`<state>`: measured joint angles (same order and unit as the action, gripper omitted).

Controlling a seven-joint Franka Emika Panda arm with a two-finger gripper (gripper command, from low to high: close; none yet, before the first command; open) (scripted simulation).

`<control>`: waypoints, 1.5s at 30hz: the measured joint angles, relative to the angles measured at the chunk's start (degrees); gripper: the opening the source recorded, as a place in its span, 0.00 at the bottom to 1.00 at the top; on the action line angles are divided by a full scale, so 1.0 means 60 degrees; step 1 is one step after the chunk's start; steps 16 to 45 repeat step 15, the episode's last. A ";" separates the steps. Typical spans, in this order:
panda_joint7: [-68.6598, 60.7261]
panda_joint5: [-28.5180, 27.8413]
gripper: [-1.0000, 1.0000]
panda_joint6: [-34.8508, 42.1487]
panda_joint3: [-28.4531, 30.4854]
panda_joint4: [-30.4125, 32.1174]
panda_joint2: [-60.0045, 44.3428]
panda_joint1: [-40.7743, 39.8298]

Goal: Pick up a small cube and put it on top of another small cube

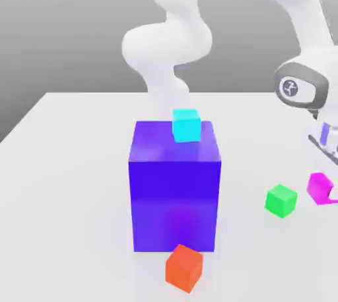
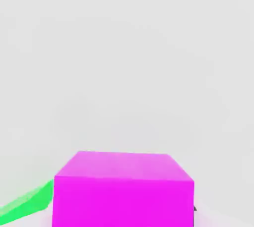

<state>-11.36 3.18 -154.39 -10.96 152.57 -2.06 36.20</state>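
The small magenta cube [image 1: 319, 187] sits at the exterior view's far right, partly cut by the picture's edge; whether it rests on the table or hangs just above it I cannot tell. My gripper [image 1: 326, 154] is directly over it, with the white hand reaching down from the arm. In the hand view the magenta cube [image 2: 124, 191] looms very close. The small green cube [image 1: 281, 200] lies on the table just to the exterior view's left of the magenta one, and a corner of the green cube [image 2: 27, 203] peeks in beside it in the hand view.
A large blue-purple cube [image 1: 175, 185] stands mid-table with a small cyan cube [image 1: 186, 124] on its top. A small orange-red cube [image 1: 183, 268] lies in front of it. The white table [image 1: 66, 182] spreads to the exterior view's left.
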 joint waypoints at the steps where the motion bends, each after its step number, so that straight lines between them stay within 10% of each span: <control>1: -0.0092 0.0112 0.00 0.0032 0.0019 0.0311 0.0351 0.0099; 11: 0.0467 -0.0747 0.00 -0.1591 0.0109 0.1669 0.0098 0.0083; 12: 0.0625 -0.0976 1.00 -0.1911 0.0203 0.1653 -0.0245 0.0111; 45: 0.0625 -0.0977 1.00 -0.1910 0.0203 0.1653 -0.0245 0.0111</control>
